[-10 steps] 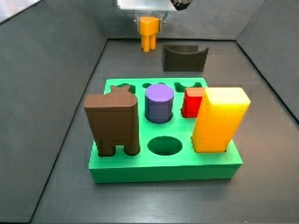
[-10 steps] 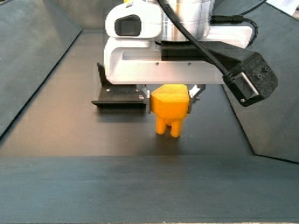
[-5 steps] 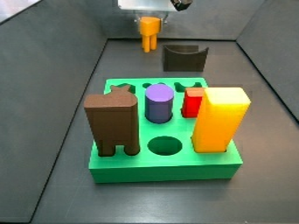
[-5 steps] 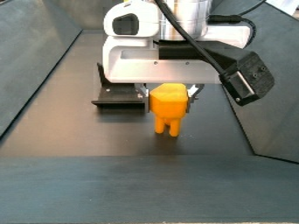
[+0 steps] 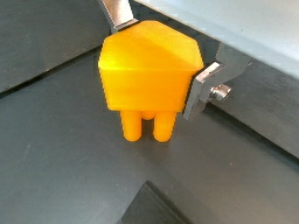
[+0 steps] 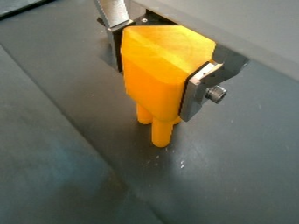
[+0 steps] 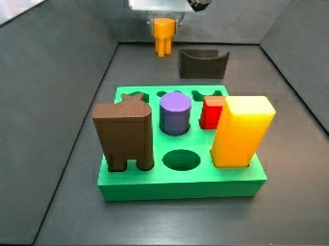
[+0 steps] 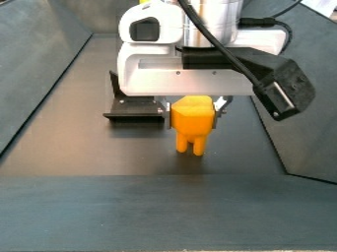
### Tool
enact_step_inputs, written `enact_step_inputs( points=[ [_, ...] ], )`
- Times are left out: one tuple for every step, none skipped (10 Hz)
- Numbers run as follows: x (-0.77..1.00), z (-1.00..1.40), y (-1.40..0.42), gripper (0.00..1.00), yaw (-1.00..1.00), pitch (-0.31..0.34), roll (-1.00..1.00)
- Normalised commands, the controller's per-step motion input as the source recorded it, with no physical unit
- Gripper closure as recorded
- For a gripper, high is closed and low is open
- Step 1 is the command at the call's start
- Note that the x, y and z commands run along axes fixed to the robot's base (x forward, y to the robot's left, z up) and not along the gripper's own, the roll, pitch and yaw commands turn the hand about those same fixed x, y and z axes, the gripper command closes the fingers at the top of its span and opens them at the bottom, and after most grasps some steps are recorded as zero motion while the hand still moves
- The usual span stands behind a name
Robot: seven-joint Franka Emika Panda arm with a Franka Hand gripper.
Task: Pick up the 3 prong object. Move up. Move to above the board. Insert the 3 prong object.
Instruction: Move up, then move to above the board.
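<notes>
One 3 prong object (image 5: 146,74), orange-yellow plastic: blocky body with a peaked, faceted top and short rounded legs beneath. Two legs show in a wrist view (image 5: 147,125); a third cannot be made out. It stands in the gripper (image 6: 158,66), legs pointing down, on the dark floor (image 8: 93,148) in a side view.

The fingers are clamped on the block's two opposite sides: one silver plate (image 5: 205,87) with a bolt lies flat against one flank, the other plate (image 5: 117,13) shows behind the far flank. Both wrist views agree.

Landmark: the board (image 7: 187,178), one green square slab. The 3 prong object (image 7: 162,37) sits well behind the board, toward the far wall, under the white gripper body (image 7: 164,6).

Board's contents, counted in a side view:
- one brown block (image 7: 123,135), standing at the near left corner
- one purple cylinder (image 7: 175,112), mid-board
- one red block (image 7: 213,110), just behind the tall piece
- one tall yellow-orange block (image 7: 243,130), standing at the near right
- one round hole (image 7: 182,159), open, between the brown and yellow-orange pieces

One dark U-notched block (image 7: 202,63) rests on the floor between the board and the far wall, just beside the held object. In a side view a dark piece (image 8: 132,106) lies behind the gripper; which one it is cannot be told.
</notes>
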Motion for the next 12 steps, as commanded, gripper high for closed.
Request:
enact_step_inputs(
  points=[
    [0.00,0.83,0.00,1.00,0.00,0.000,0.00],
    [0.02,0.80,0.03,1.00,-0.02,-0.021,0.02],
    [0.00,0.68,0.02,1.00,-0.03,-0.001,0.04],
    [-0.01,0.53,0.01,1.00,-0.03,0.021,0.06],
    [-0.02,0.33,0.00,1.00,-0.02,0.046,0.08],
    [-0.02,0.18,0.00,1.00,-0.01,0.061,0.09],
    [0.12,1.00,0.16,1.00,-0.28,-0.030,-0.02],
    [0.12,1.00,0.16,1.00,-0.24,-0.010,-0.04],
    [0.11,1.00,0.15,1.00,-0.21,0.013,-0.05],
    [0.11,1.00,0.14,1.00,-0.13,0.056,-0.05],
    [0.10,1.00,0.13,1.00,-0.09,0.080,-0.03],
    [0.10,1.00,0.12,1.00,-0.06,0.096,-0.01]
  ],
)
